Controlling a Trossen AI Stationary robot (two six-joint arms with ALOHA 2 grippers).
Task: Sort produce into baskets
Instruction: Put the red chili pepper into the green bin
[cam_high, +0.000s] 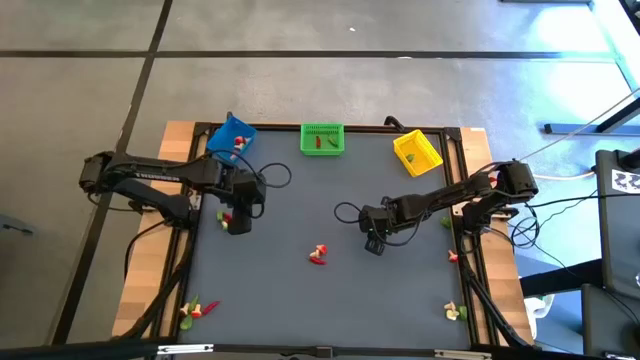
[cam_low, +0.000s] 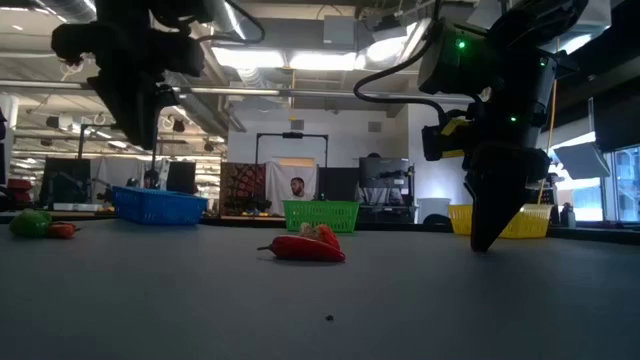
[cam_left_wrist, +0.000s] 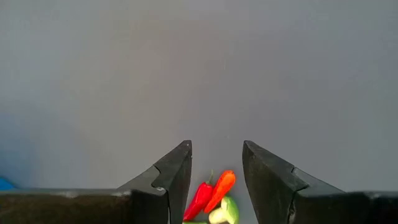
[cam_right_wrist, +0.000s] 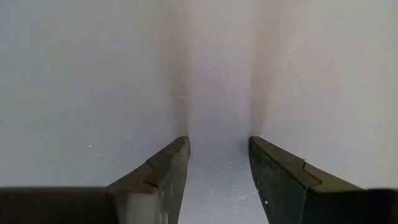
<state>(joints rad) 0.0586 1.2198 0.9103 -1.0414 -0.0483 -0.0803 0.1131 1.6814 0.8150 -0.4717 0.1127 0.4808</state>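
A: Baskets? Produce?
B: Green basket (cam_high: 322, 139) at worktop (cam_high: 300, 300) far edge; red pile (cam_high: 318, 255) mid-mat, open room around.
A: Hands?
B: Left hand (cam_left_wrist: 216, 171) released, above peppers (cam_left_wrist: 211, 193); right hand (cam_right_wrist: 219, 163) released, empty, near pile.

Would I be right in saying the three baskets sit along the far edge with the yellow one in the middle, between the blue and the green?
Not quite: the green basket is in the middle. The high view shows the blue basket on its left and the yellow basket on its right, all three along the far edge.
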